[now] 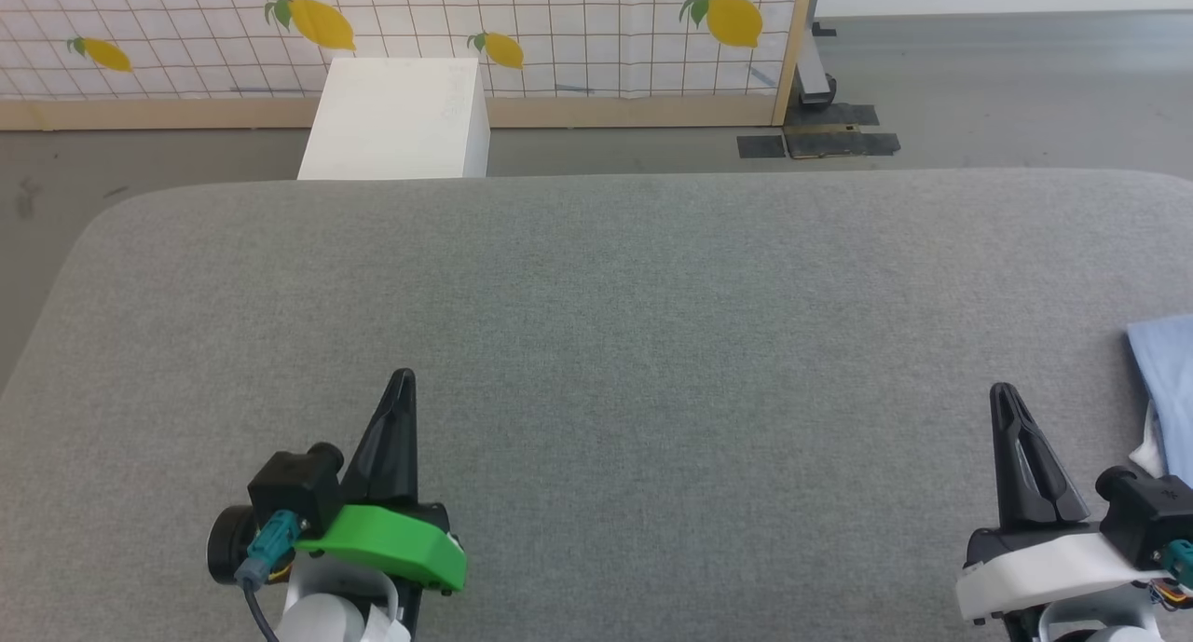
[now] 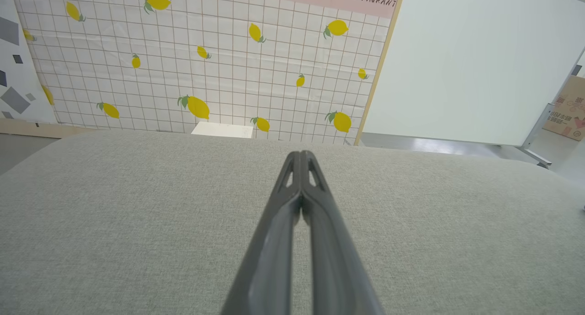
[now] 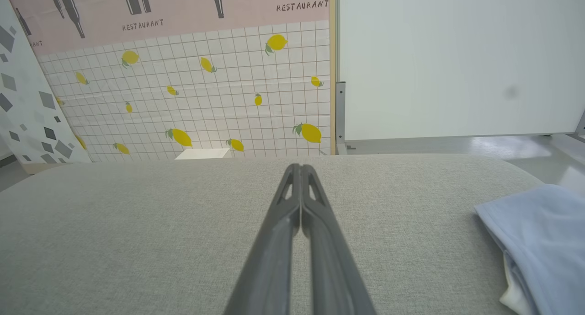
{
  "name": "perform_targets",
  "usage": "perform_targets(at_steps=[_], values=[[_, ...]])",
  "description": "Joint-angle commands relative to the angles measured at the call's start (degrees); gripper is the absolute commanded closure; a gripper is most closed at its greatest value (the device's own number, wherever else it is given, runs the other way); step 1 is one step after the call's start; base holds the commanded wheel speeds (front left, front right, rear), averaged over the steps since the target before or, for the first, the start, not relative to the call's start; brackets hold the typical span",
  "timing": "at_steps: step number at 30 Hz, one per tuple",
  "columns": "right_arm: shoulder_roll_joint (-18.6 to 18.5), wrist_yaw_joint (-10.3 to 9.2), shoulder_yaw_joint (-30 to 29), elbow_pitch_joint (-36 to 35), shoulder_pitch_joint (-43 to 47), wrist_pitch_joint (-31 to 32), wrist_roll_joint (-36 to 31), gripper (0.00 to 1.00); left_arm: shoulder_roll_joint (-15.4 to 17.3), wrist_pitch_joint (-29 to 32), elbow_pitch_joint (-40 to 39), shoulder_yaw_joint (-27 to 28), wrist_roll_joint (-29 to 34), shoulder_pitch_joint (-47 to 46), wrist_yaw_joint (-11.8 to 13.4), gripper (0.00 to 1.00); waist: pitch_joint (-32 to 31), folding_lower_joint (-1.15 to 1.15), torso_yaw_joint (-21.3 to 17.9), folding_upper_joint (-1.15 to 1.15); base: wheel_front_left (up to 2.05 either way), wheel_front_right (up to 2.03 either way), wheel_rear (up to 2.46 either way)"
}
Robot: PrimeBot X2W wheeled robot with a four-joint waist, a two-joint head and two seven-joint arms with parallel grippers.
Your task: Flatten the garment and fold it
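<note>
The left fingers are seen at the lower left of the head view; they are closed tip to tip and nothing is held between them. The right fingers are seen at the lower right of the same view; they are closed as well and they are empty. Both pairs point toward the top of the frame, above a grey cloth-covered surface. The light blue shirt is found at the right edge of the head view, where it is cut by the frame; it lies on the surface, and a little white cloth is shown at its lower edge. In the right wrist view it is placed at the lower right, near the right fingers but not touched by them. Behind the surface, in the upper left part of the head view, a white box is set before a checked panel printed with yellow lemons.
</note>
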Motion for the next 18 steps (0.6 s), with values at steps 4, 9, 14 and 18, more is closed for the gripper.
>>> perform_targets(at_steps=[4, 9, 14, 18], values=[[0.08, -0.02, 0.37, -0.12, -0.44, 0.61, -0.69, 1.00, -0.03, 0.75, -0.55, 0.49, 0.87, 0.57, 0.50, 1.00, -0.09, 0.00, -0.02, 0.00, 0.00, 0.00, 0.00], [0.11, -0.02, 0.58, -0.16, -0.56, 1.06, -1.01, 1.00, -0.04, 1.31, -0.87, 0.73, 1.39, 0.72, 0.65, 1.00, -0.19, 0.00, -0.04, 0.00, 0.00, 0.00, 0.00], [0.14, -0.02, 0.80, -0.19, -0.68, 1.54, -1.35, 1.00, -0.05, 1.90, -1.20, 0.97, 1.94, 0.89, 0.81, 1.00, -0.30, 0.00, -0.06, 0.00, 0.00, 0.00, 0.00], [0.16, -0.03, 0.97, -0.22, -0.78, 1.91, -1.62, 1.00, -0.06, 2.36, -1.46, 1.17, 2.38, 1.02, 0.94, 1.00, -0.38, 0.00, -0.08, 0.00, 0.00, 0.00, 0.00]])
